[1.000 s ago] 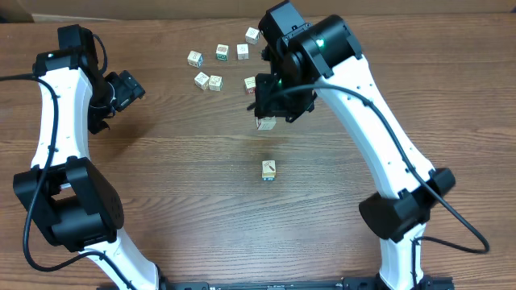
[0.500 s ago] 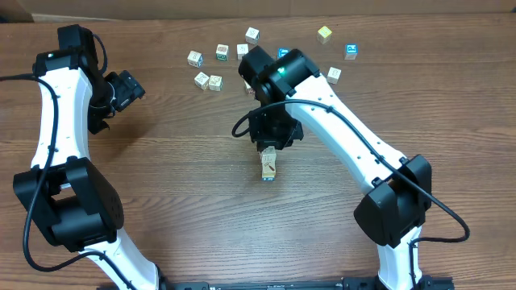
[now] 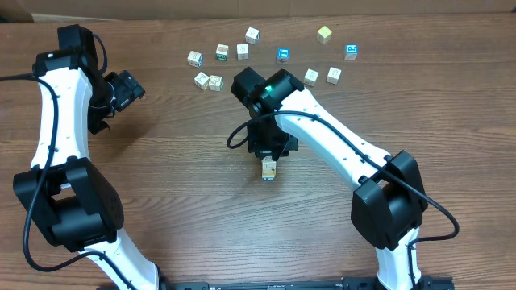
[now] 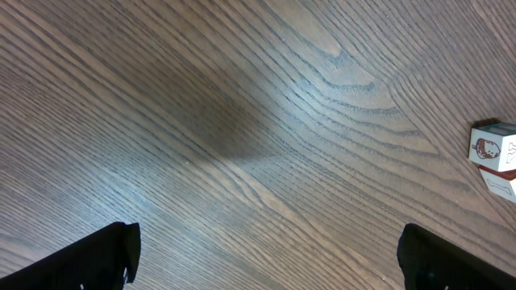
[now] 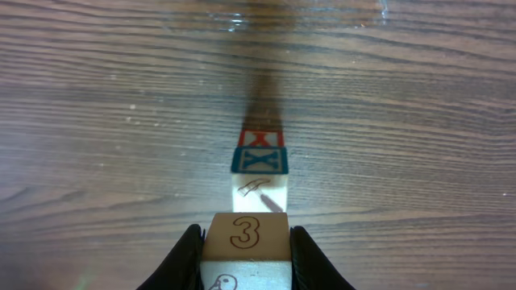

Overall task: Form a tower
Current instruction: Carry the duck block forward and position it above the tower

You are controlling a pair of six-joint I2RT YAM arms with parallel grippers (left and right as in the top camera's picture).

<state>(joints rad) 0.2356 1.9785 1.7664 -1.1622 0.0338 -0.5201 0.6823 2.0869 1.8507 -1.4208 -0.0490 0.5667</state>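
Right hand [image 5: 246,256] is clamped narrow on a cube marked 3 [image 5: 245,232], low over the bench [image 5: 97,121]. Just past its tips stands the tower [image 5: 259,173], blue X face showing. Whether cube and tower touch, I can't tell.

A brown wooden table [image 3: 185,177] carries loose cubes, all well beyond the right pincer [image 3: 268,159], toward the far edge. Beyond it and to its left, a pair of pale cubes [image 3: 214,82] sit just beside each other. Almost straight beyond it lies a blue-faced cube [image 3: 283,55]. Farther right are a yellowish cube [image 3: 324,33] and a blue-topped cube [image 3: 351,51].
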